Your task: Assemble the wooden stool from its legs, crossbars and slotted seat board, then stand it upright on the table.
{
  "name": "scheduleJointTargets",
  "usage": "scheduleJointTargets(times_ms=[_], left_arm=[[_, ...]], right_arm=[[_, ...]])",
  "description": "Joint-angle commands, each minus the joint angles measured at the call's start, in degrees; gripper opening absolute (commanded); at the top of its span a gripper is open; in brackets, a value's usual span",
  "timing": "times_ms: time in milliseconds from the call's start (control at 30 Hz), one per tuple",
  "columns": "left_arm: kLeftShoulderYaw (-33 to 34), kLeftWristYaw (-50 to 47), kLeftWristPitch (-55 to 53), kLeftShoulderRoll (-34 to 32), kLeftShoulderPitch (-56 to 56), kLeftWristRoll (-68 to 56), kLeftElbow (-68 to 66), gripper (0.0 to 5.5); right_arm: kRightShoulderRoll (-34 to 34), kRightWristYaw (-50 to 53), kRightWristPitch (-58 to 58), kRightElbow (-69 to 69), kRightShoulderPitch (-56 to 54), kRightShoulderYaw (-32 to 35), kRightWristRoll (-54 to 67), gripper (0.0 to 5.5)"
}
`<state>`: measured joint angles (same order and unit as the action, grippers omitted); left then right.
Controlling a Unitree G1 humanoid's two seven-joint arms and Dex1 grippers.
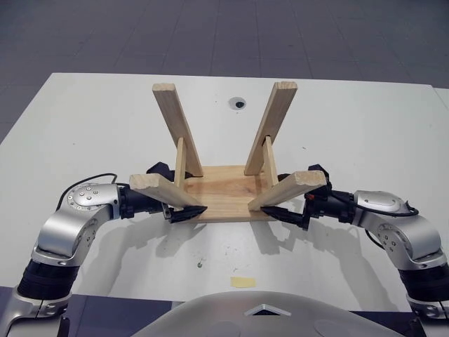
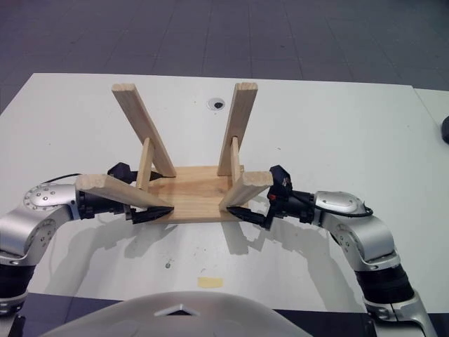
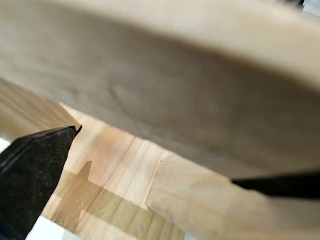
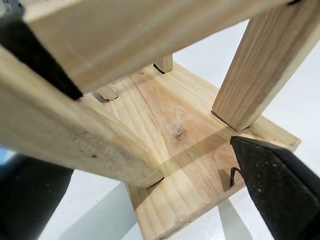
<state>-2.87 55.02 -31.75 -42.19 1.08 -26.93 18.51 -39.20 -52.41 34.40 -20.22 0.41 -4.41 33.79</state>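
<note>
Upside down on the white rectangular table sits the pale wooden stool, its slotted seat board lying flat and four plank legs splaying upward. At the near-left leg rests the left gripper; its jaws are open. Across the near-right leg, the right gripper has jaws apart, one black finger clear of the wood

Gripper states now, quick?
Left gripper: at the near-left leg, open.
Right gripper: open, straddling the near-right leg.
</note>
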Motion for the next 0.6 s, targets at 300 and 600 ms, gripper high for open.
scheduleJointTargets(times_ms=[300,600], left_arm=[[1.0,-2.8,-0.3,1.9,3.1,0.4,-1.4,5.38],[0.4,4.8,-0.6,-2.8,5.8,-0.3,-3.5,5.38]], right_arm=[[2.5,1.5,-1.5,0.5,-0.5,-0.3,-1.9,5.40],[2.5,2.1,-2.1,-0.2,2.1,1.8,-1.3,5.40]])
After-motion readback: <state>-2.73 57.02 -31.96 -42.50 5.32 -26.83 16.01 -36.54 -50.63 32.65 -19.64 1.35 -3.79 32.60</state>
